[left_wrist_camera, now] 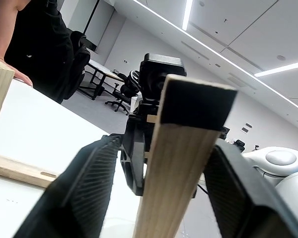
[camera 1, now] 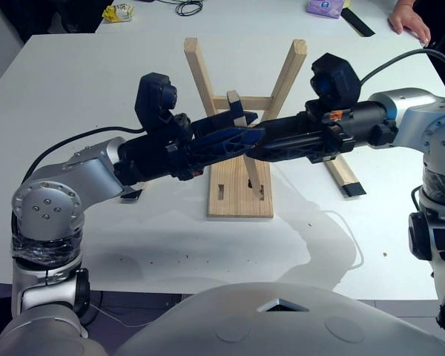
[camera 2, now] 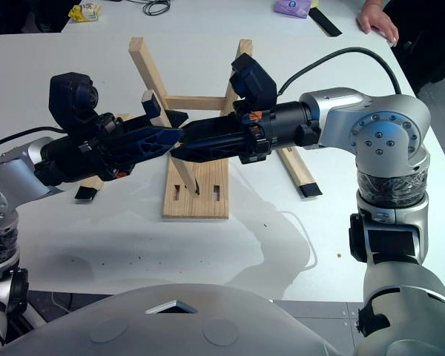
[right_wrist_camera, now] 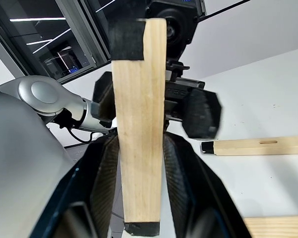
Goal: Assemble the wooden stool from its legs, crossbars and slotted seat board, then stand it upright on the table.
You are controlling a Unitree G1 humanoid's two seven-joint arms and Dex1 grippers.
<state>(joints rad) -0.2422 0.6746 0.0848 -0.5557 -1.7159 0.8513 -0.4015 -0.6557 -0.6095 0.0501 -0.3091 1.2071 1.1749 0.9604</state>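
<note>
Two grippers meet at one leg point(right_wrist_camera: 139, 124). We see the left gripper point(camera 1: 245, 137) spread, its fingers flanking the leg below its black-capped top. Opposite, the right gripper point(camera 1: 254, 150) pinches the same leg, whose foot hangs, slightly tilted, in the air above the seat board point(camera 1: 226, 204).

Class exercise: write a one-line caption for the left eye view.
Mid-assembly: left gripper and right gripper meet at one wooden leg held in the air above the slotted seat board.

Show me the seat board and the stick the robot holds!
seat board point(camera 1: 239, 204), left eye view, bare near end.
stick point(right_wrist_camera: 139, 124), right wrist view, middle of its wood.
</note>
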